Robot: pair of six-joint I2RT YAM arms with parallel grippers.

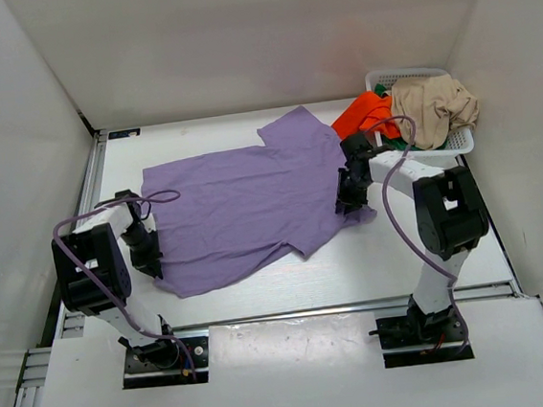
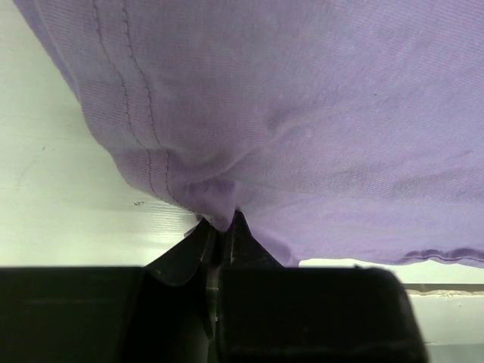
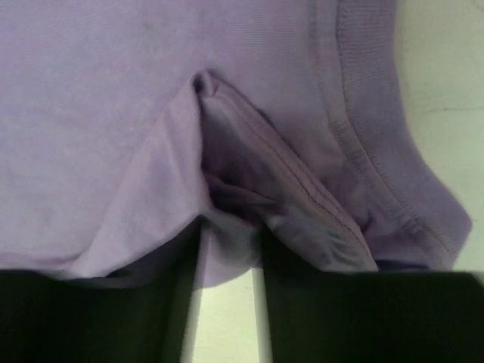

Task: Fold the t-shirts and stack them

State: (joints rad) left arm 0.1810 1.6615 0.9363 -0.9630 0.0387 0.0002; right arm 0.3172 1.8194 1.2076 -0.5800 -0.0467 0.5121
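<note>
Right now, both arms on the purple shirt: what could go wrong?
1. Left jaws pinch only a small tuck at the hem of the purple t-shirt; it may slip on lifting.
2. Right jaws straddle a bunched fold by a stitched edge, a gap showing; they could catch uneven layers and skew the fold.

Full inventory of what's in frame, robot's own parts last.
lavender cloth t-shirt: 1, lavender purple, spread out mid-table.
orange-red cloth t-shirt: 1, bright orange-red, spilling over the basket's left edge.
beige cloth t-shirt: 1, tan, bunched on top in the basket.
green cloth t-shirt: 1, green, mostly hidden under the other two.
white plastic mesh basket: 1, white, table's far right corner.
white table: 1, white, under everything.
left gripper: 1, black, shut on the lavender shirt's left edge.
right gripper: 1, black, jaws apart around a fold at its right edge.
</note>
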